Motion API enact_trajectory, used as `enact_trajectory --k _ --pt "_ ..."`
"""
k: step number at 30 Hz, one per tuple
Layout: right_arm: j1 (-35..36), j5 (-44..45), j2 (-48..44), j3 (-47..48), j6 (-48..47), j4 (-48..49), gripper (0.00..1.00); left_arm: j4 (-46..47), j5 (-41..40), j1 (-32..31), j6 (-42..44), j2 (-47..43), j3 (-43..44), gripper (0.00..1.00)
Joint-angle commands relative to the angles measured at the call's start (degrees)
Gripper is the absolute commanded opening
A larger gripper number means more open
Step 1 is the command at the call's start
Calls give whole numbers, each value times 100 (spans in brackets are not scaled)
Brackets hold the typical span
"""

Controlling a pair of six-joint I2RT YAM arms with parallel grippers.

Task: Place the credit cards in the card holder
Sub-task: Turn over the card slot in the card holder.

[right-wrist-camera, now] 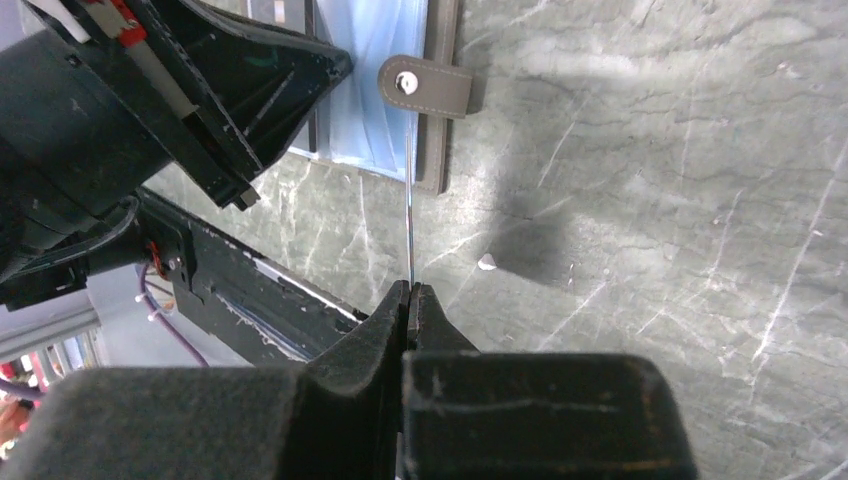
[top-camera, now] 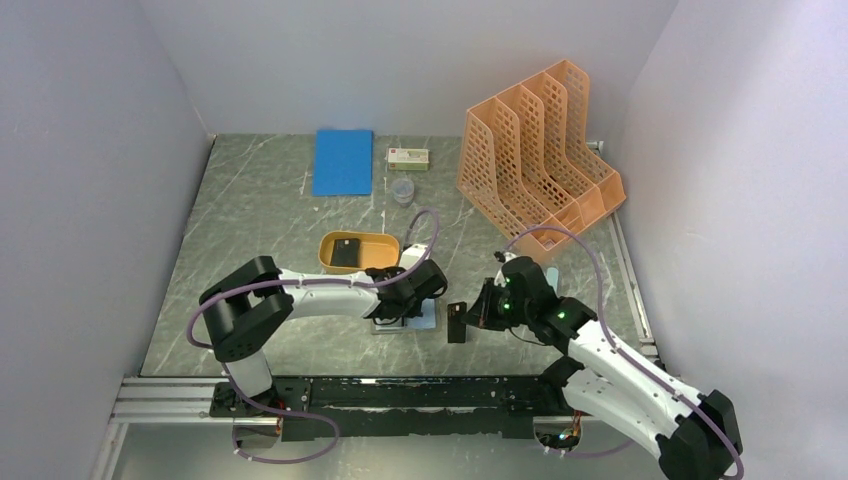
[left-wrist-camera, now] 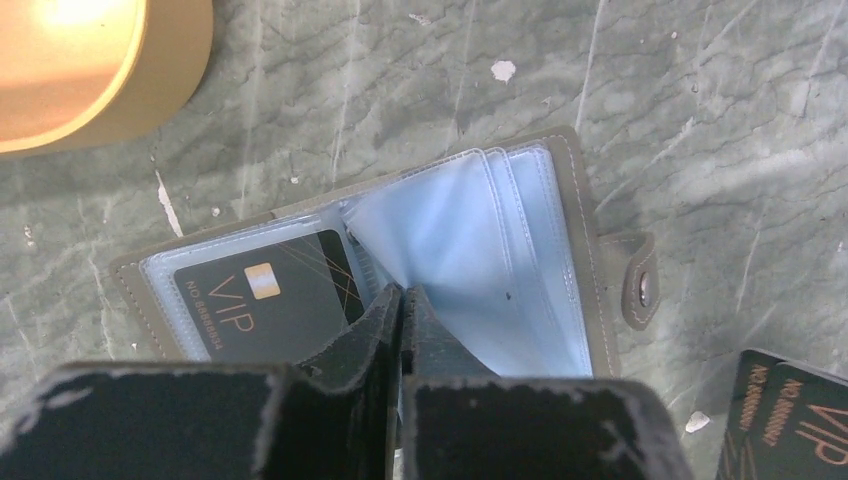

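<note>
Nearest the arm bases, the right gripper was clamped shut on one credit card, pinching a long edge so the card stood on edge, just right of the card holder. The holder lay open and flat on the marble-patterned table, its clear plastic sleeves fanned upward and its snap tab sticking out on the side toward that card. A black VIP card already sat in the holder's other half.

The left gripper had its jaws together, tips down among the sleeves at the fold. Whether a leaf was caught between them could not be told.

Farther back stood an orange oval tray holding another dark card. Beyond it were a small clear cup, a small box, a blue notebook and an orange file rack.

The cards looked light, stiff and slick, so a grip on a long edge leaves most of the card free to slide in. A loose pinch would probably let one twist. The sleeves looked thin and floppy and likely need a leaf lifted, and the holder pinned, to open a pocket mouth.
</note>
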Motion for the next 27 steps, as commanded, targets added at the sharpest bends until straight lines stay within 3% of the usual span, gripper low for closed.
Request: enact_trajectory --k 1,27 --pt "-4 -437 121 -128 -52 399 0 -244 -7 -26 -69 242 -356 5" --pt "-9 -1024 1490 -231 -56 1672 0 -140 90 -26 -153 201 -551 5"
